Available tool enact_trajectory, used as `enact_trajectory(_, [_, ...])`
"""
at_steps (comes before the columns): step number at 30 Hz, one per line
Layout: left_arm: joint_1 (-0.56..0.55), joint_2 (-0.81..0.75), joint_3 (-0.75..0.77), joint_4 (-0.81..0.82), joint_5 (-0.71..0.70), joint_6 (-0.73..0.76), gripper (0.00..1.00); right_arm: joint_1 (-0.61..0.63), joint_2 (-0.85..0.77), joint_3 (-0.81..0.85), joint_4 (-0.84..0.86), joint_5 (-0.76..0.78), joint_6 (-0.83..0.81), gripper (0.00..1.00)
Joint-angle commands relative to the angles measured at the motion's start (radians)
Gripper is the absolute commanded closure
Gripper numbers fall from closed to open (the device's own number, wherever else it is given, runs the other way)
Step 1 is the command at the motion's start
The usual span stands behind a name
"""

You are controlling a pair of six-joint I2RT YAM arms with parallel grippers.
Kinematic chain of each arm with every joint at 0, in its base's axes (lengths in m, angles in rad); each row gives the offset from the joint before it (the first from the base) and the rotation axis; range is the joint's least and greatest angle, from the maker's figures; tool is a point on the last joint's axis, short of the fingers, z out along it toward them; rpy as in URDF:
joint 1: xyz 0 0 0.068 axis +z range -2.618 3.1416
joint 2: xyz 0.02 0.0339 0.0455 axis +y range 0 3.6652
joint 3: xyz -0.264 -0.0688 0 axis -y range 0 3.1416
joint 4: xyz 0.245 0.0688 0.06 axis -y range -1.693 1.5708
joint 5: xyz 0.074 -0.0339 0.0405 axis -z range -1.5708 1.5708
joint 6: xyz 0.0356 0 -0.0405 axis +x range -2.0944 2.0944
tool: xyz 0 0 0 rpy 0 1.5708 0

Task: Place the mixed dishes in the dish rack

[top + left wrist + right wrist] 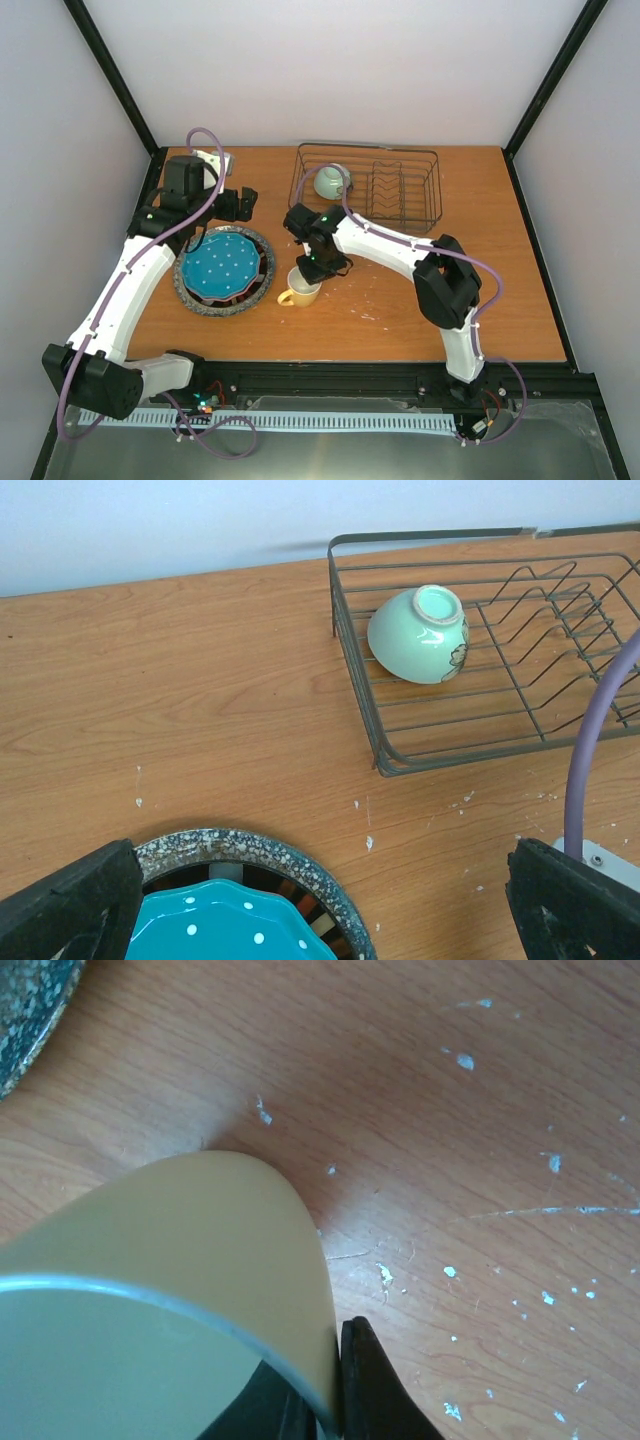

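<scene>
Only the bowl (418, 635) is in the rack (480, 755). Your right tool (318, 268) is pinching the mug (298, 293) rim; left tool (322, 865) hangs open over the plates (222, 266).

In dish rack (439, 190), pale green bowl (329, 181) fills left end; divider slots (393, 190) free; right arm (385, 243) crosses rack front.

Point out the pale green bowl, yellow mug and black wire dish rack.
pale green bowl (410, 645), left wrist view, side wall.
yellow mug (298, 296), top external view, body.
black wire dish rack (450, 763), left wrist view, near rail.
</scene>
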Motion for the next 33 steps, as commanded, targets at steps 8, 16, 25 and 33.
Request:
enact_trajectory(8, [0.001,-0.009,0.047,0.043,0.145,-0.024,0.01,-0.016,-0.291,-0.056,0.238,0.218,-0.017,0.97])
enact_trajectory(16, [0.007,-0.041,-0.002,0.283,0.683,-0.345,0.01,-0.139,-0.939,-0.582,1.144,0.221,-0.332,0.97])
enact_trajectory(25, [0.005,0.000,-0.231,1.064,1.063,-0.975,0.00,-0.242,-1.045,-0.814,1.422,-0.037,-0.415,0.97])
enact_trajectory(33, [-0.015,0.024,-0.204,1.075,1.056,-1.041,0.02,-0.242,-0.966,-0.810,1.548,-0.046,-0.454,0.97])
